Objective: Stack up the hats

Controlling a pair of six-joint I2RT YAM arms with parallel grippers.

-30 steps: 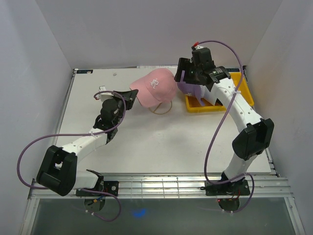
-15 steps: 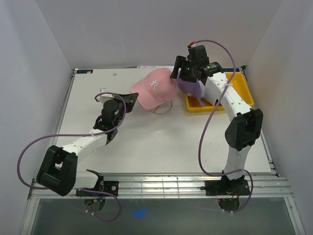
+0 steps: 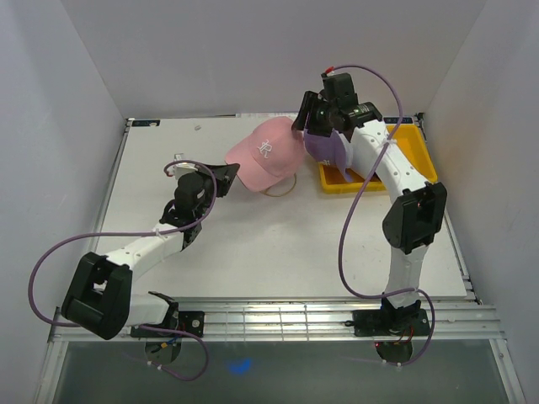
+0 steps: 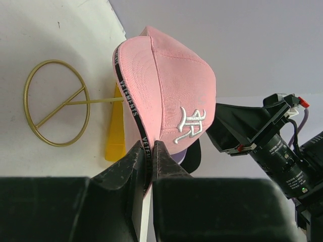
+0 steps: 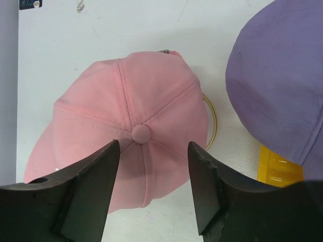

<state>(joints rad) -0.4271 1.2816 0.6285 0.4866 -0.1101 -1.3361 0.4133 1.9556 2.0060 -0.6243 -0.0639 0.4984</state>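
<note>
Pinching the brim of the pink cap [image 3: 269, 151], the left pincer [image 4: 147, 151] is clamped shut on it. The cap sits over the gold wire stand [image 4: 55, 103], mid-worktop [image 3: 278, 236] toward the back. Above its crown hovers the right pincer [image 5: 152, 146], jaws apart. Further right, the purple cap [image 5: 277, 85] is well above the yellow tray [image 3: 417, 156].
</note>
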